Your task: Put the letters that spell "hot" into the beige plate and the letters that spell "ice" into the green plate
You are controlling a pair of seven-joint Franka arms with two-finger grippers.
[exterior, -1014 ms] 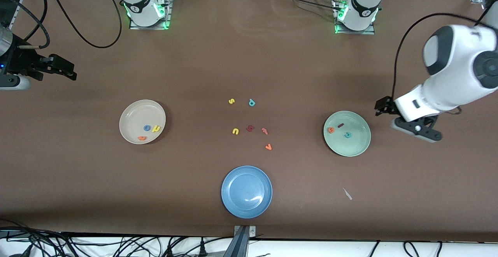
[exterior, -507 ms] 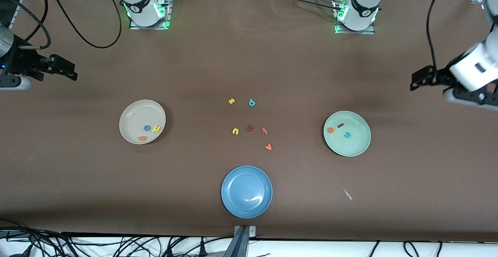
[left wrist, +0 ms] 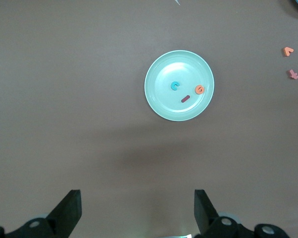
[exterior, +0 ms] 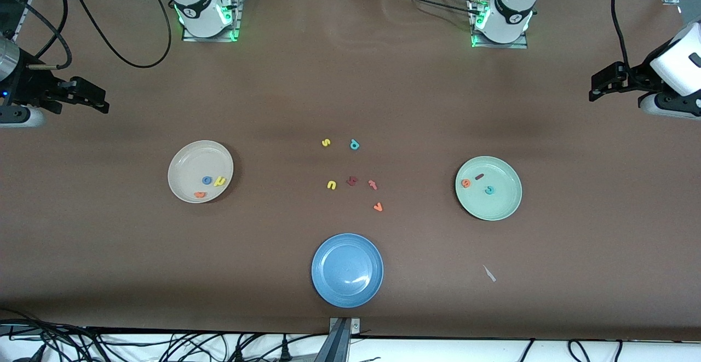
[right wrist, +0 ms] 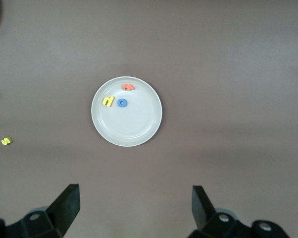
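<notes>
1. The yellow foam "h" (exterior: 220, 181), the blue ring-shaped foam "o" (exterior: 206, 180) and the orange foam "t" (exterior: 200, 194) lie in the round cream-beige plate (exterior: 186, 159), toward my right arm's end of the table.
2. The dark red foam bar "i" (exterior: 480, 176), the teal foam "c" (exterior: 489, 190) and the orange foam "e" (exterior: 465, 183) lie in the round pale mint-green plate (exterior: 501, 208), toward my left arm's end.
3. Between the two plates, loose on the brown table (exterior: 350, 77), lie a yellow "s" (exterior: 326, 143), a teal "p" (exterior: 354, 144), a yellow "u" (exterior: 331, 185), a dark red letter (exterior: 352, 181), a pinkish-red letter (exterior: 373, 184) and an orange "v" (exterior: 377, 206).
4. A round blue plate (exterior: 347, 270) sits nearer the front camera than those letters.
5. My left gripper (exterior: 602, 82) hangs over bare table at my left arm's end, fingers spread wide, holding nothing.
6. My right gripper (exterior: 90, 98) hangs over bare table at the right arm's end, fingers likewise apart and empty.
</notes>
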